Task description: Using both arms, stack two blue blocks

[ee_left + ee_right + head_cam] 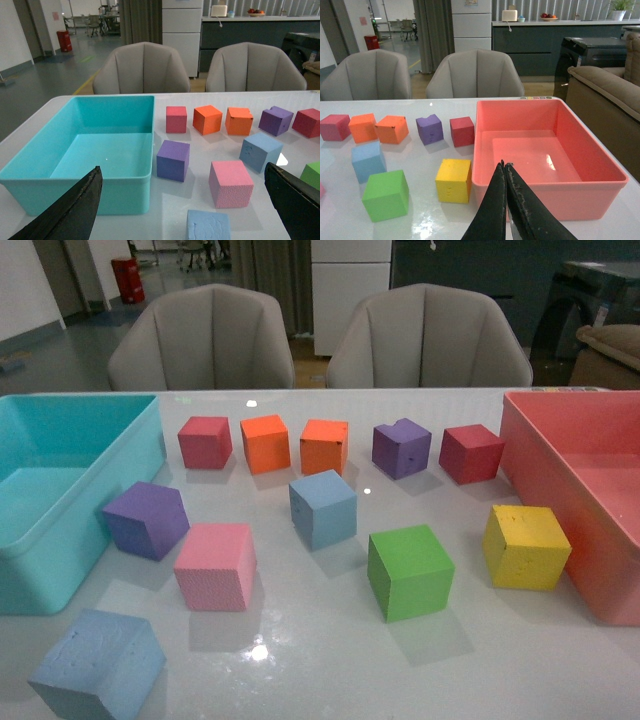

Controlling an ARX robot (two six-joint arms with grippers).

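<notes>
Two pale blue blocks lie apart on the white table. One blue block [323,508] sits mid-table, and it also shows as the blue block [260,151] in the left wrist view and the blue block [368,160] in the right wrist view. The other blue block [98,665] rests at the near left corner. My left gripper [182,167] is open and empty, with that nearer blue block [208,225] low between its fingers [75,210]. My right gripper [503,164] is shut on nothing, in front of the pink bin's near wall. Neither arm shows in the front view.
A turquoise bin [60,570] stands at the left and a pink bin [560,500] at the right. Between them sit a purple cube [146,519], pink cube [215,566], green cube [410,571], yellow cube [526,546], and a back row of red, orange and purple cubes.
</notes>
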